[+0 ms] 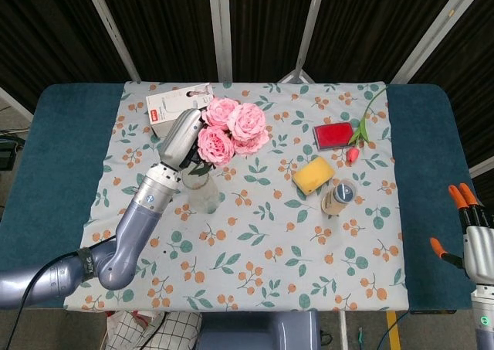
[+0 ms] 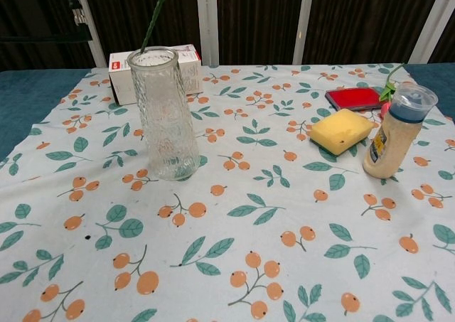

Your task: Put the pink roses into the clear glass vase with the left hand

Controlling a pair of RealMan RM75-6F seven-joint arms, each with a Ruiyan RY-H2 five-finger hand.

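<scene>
Left hand (image 1: 180, 140) grasps the pink roses (image 1: 231, 126) above the clear glass vase (image 2: 164, 114), stem tip at its rim. White box (image 1: 179, 106) sits just behind the hand; yellow sponge (image 1: 312, 175) and bottle (image 1: 337, 198) lie well off to its right. Right hand (image 1: 475, 238) rests empty, fingers apart.

Clear ribbed glass vase (image 2: 165, 116); matt printed tablecloth (image 2: 284, 215); porous yellow sponge (image 2: 341, 131); glossy plastic-looking bottle (image 2: 395, 130).

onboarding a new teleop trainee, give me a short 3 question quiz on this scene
1. True or false: the stem already reaches the bottom of the glass vase.
2. Which hand holds the pink roses? A) left hand B) right hand
3. Fill in: the yellow sponge lies between the red case and the ____.

Key: 1 false; 2 A; 3 bottle
</scene>
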